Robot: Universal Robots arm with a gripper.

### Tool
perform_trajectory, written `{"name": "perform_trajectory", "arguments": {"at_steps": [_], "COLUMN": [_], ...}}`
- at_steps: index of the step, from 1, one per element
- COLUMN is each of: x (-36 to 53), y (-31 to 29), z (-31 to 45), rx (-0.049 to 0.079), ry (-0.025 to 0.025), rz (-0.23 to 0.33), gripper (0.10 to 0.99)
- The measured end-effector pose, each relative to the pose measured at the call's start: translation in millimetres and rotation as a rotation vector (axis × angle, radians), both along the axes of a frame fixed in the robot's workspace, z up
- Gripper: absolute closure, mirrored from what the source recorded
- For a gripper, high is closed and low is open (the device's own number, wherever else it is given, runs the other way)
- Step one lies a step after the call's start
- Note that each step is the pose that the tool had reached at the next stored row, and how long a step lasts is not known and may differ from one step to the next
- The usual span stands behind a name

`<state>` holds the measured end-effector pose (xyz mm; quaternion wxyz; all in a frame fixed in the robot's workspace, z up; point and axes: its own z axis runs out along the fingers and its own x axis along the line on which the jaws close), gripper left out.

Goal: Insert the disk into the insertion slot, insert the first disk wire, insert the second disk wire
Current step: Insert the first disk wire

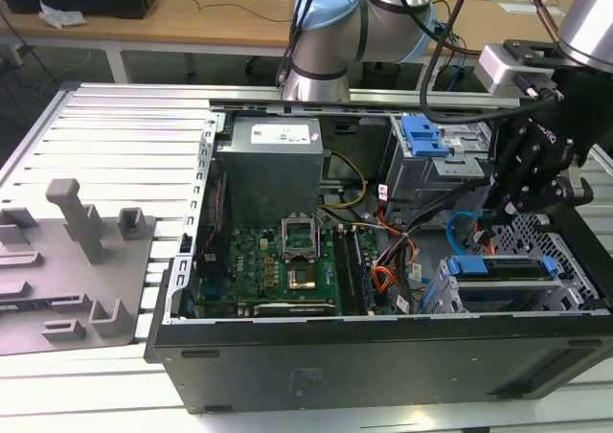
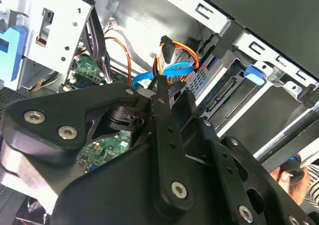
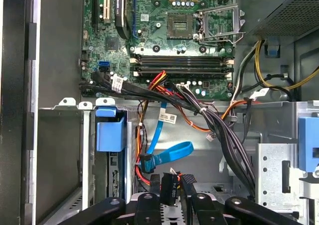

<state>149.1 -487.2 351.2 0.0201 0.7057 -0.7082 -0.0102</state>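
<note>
Disk (image 1: 498, 282) lies inside an open case (image 1: 383, 356) on a slatted metal counter (image 1: 115, 136), desks (image 1: 192, 16) behind. Blue-railed, it fills the perforated insertion slot (image 1: 534, 232); the pincer (image 3: 170, 181) is part open around a black plug (image 3: 168, 192).

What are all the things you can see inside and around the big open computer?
computer case: one, black, open on the slatted table
motherboard: one, green, inside the case
power supply: one, grey, beside the motherboard
disk: one, blue-railed, seated in the insertion slot
taller bay: one, grey with blue latch, beyond the slot
flat cable: one, blue, looped near the jaws
fixture plate: one, grey, exterior view's left
arm: one, silver and blue, behind the case
gripper: one, black, jaws part open around a black connector
</note>
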Motion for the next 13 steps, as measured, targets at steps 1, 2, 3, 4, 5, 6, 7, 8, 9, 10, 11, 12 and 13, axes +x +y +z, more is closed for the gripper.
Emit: {"name": "perform_trajectory", "arguments": {"at_steps": [1,2,3,4,5,6,7,8,9,10,11,12,13], "x": [0.0,0.0,0.0,0.0,0.0,0.0,0.0,0.0,0.1,1.9,4.3,8.4,9.6], "y": [0.0,0.0,0.0,0.0,0.0,0.0,0.0,0.0,0.0,0.1,0.1,0.1,0.1], "z": [0.0,-0.1,-0.1,-0.1,-0.1,-0.1,-0.1,-0.1,-0.1,-0.1,-0.1,-0.1,-0.2], "rx": [0.000,0.000,0.000,0.000,0.000,0.000,0.000,-0.001,-0.001,-0.001,-0.001,-0.001,-0.001], "ry": [0.0000,0.0000,0.0000,0.0000,0.0000,0.0000,0.0000,0.0000,0.0000,0.0005,0.0015,0.0031,0.0034], "rz": [0.000,0.000,0.000,0.000,0.000,0.000,0.000,0.000,0.000,0.000,0.000,0.000,0.000], "gripper": [0.784,0.784,0.800,0.800,0.863,0.922,0.922,0.922,0.922,0.922,0.922,0.922,0.922]}}
